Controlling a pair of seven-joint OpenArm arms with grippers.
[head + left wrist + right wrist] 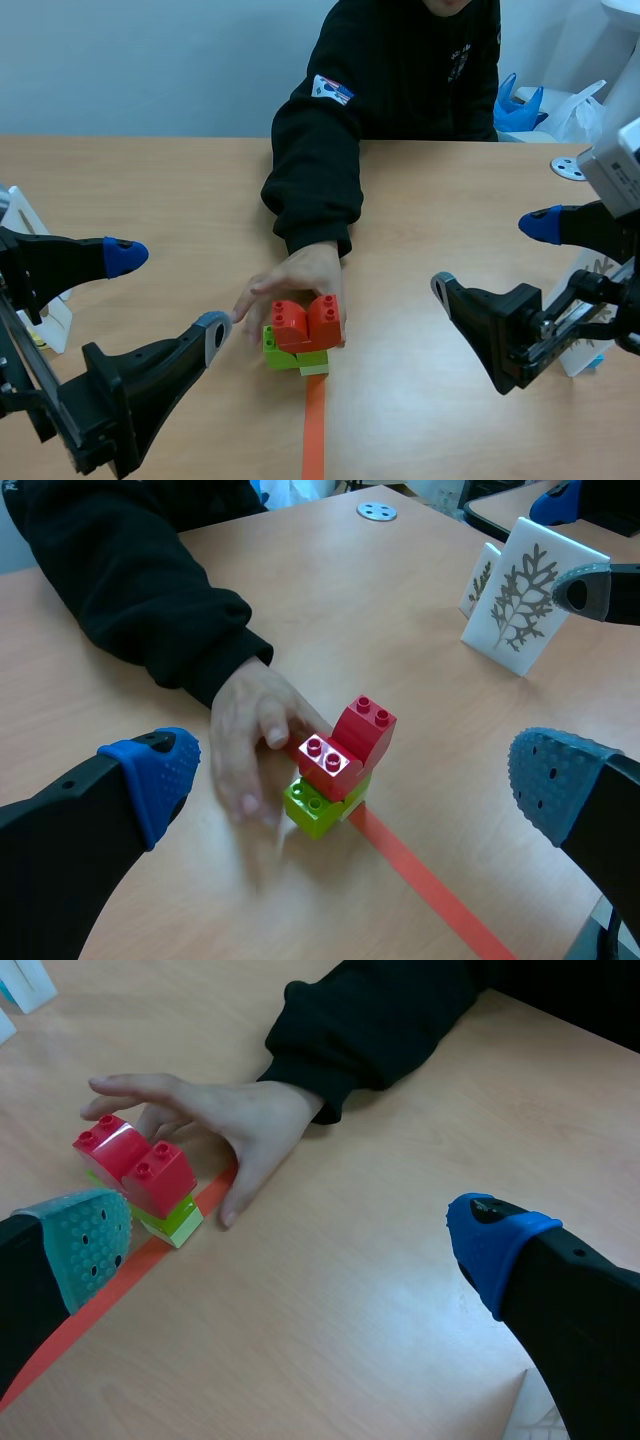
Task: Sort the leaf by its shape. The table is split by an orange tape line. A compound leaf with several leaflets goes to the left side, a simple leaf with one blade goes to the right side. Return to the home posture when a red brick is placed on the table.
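I have both grippers hanging with fingers spread wide and nothing between them, the left gripper (168, 296) at 8 o'clock of the wooden tabletop (150, 190) and the right gripper (494, 258) at 3 o'clock. Between them, at the 12 o'clock end of the orange tape line (314, 430), a person's hand (290, 288) in a black sleeve (315, 190) touches glossy red bricks (306, 322) with round studs. These sit on a lime-green brick (285, 352). The leaf card (525, 600) is a white upright panel printed with a branching, many-leaflet sprig. It stands at 2 o'clock from the bricks, close by the right gripper. A second card (480, 580) behind it is partly hidden. The hand's fingertips blur in the left wrist view.
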